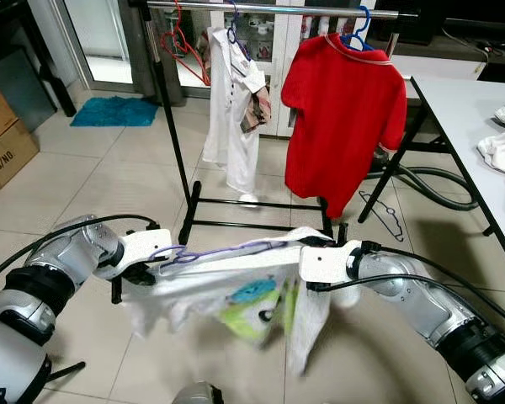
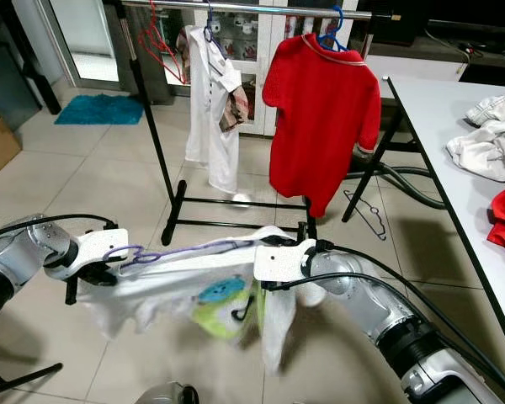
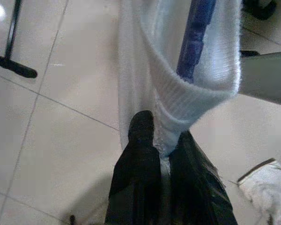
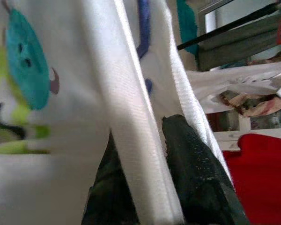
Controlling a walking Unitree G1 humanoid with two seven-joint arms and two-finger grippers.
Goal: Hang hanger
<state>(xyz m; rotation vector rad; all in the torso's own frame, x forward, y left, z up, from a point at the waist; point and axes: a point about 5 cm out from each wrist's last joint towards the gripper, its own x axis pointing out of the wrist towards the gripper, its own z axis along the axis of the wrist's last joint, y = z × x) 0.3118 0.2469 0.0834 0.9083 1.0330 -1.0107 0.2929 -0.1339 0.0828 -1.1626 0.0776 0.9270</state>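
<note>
In the left eye view, a purple hanger (image 1: 227, 249) inside a white T-shirt (image 1: 210, 295) lies nearly level between both arms, its long axis across the robot and its hook beside the left gripper (image 1: 143, 271), in front of the black clothes rack (image 1: 185, 181). In the left wrist view, the left gripper's fingers (image 3: 140, 154) are pinched on the ribbed collar, with the blue-purple plastic bar inside. In the right wrist view, the right gripper (image 4: 152, 164) is clamped on a smooth cloth fold, and a teal print shows.

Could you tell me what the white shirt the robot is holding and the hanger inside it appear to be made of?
The white shirt looks like soft knitted cotton or a similar jersey: matte, with a ribbed collar edge seen in the left wrist view. The hanger inside it seems to be smooth purple-blue plastic or coated wire; its slight sheen leaves that open.
</note>
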